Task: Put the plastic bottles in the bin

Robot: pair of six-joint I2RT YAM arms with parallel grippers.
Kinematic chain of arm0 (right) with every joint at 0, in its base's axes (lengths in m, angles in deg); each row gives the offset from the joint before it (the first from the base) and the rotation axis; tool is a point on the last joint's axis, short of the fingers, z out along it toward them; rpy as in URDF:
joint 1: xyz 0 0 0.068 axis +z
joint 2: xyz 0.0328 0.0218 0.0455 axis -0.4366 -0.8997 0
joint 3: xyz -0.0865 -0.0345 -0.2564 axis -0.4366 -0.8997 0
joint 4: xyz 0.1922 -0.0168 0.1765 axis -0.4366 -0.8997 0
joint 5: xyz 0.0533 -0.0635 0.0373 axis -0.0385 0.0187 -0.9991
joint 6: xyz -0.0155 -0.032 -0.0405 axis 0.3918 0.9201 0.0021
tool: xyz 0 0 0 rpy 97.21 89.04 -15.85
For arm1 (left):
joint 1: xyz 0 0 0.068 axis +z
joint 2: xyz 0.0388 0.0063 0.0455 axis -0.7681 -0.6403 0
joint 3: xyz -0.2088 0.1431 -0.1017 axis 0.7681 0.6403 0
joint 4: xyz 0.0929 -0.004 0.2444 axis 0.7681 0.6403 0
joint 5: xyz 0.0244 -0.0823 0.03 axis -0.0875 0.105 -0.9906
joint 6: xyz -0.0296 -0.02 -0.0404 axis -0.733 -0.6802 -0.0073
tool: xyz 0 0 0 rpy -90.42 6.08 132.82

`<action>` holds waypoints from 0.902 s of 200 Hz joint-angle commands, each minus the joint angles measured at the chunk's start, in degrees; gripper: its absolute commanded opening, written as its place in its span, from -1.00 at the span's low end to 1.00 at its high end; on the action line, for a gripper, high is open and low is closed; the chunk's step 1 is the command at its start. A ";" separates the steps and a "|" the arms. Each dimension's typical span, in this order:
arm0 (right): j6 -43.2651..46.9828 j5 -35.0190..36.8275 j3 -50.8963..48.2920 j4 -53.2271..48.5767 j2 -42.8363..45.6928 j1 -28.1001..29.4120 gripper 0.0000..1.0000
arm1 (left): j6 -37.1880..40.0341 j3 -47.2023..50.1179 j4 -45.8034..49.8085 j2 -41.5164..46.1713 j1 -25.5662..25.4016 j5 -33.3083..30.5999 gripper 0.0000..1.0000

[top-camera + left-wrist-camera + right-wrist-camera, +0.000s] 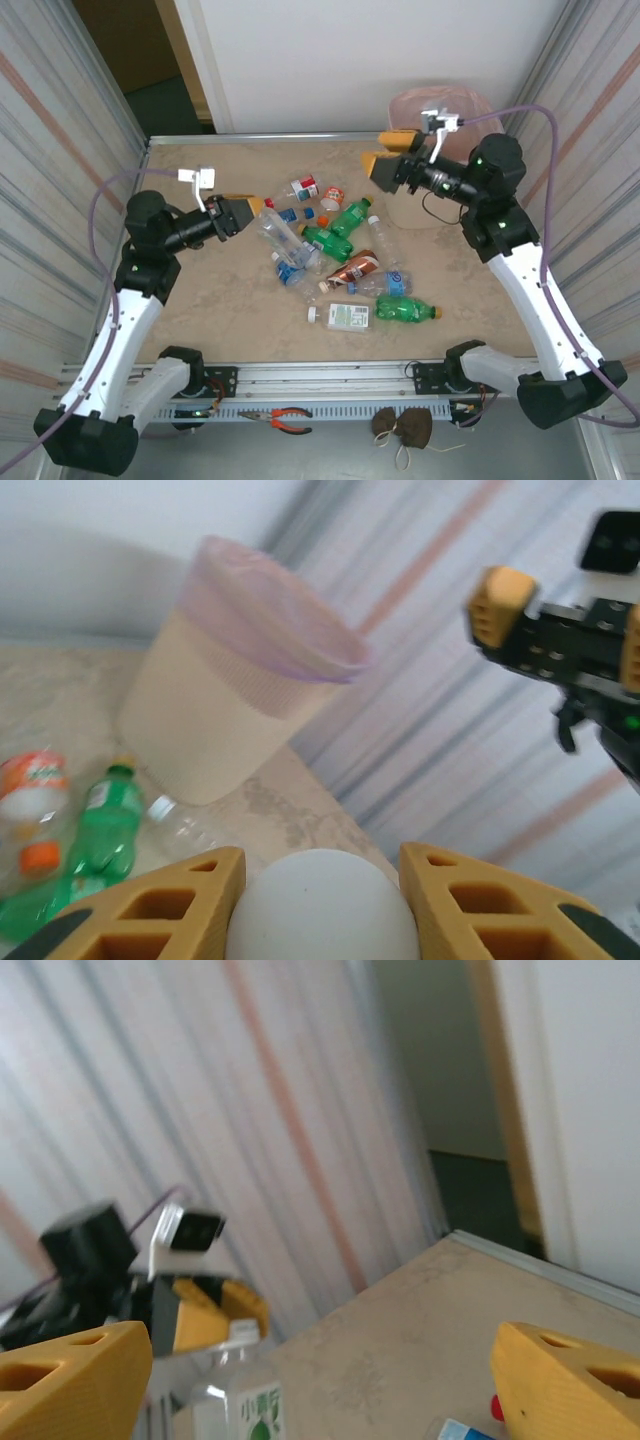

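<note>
Several plastic bottles [340, 262], clear, green and brown, lie in a loose pile mid-table. My left gripper [254, 207] is shut on the white cap [320, 905] of a clear bottle [278, 233] with a green label [248, 1405] at the pile's left edge. The beige bin [415, 208] with a pink liner [440, 103] stands at the far right corner, and it also shows in the left wrist view as the bin [225, 715]. My right gripper [383, 152] hangs open and empty beside the bin's left side, its fingers [70, 1380] wide apart.
Corrugated walls [60, 130] close in both sides of the table. A green bottle [105, 830] and an orange-labelled one [35, 810] lie between the held bottle and the bin. Red-handled pliers [290, 420] and a brown pouch [403, 425] rest below the front rail.
</note>
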 commanded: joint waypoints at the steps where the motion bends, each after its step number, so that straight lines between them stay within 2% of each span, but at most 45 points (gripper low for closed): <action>1: 11.76 -6.18 0.37 -2.49 1.74 3.87 0.77 | 9.13 -5.89 -3.46 -0.38 -2.04 11.35 -1.00; 30: 20.08 -8.46 0.82 -7.47 1.52 9.49 0.83 | 17.71 -12.15 1.85 -1.35 -5.36 15.44 -1.00; 57: 25.25 -8.21 0.86 -10.44 1.12 14.22 0.89 | 20.50 -15.09 2.63 -2.12 -7.46 16.41 -1.00; 109: 25.95 -7.15 1.33 -11.31 -1.24 19.60 0.91 | 23.29 -17.88 1.57 -2.96 -11.72 16.60 -1.00; 180: 27.81 -6.21 1.79 -13.60 -4.69 25.97 0.85 | 24.25 -19.07 2.52 -3.42 -12.09 14.37 -1.00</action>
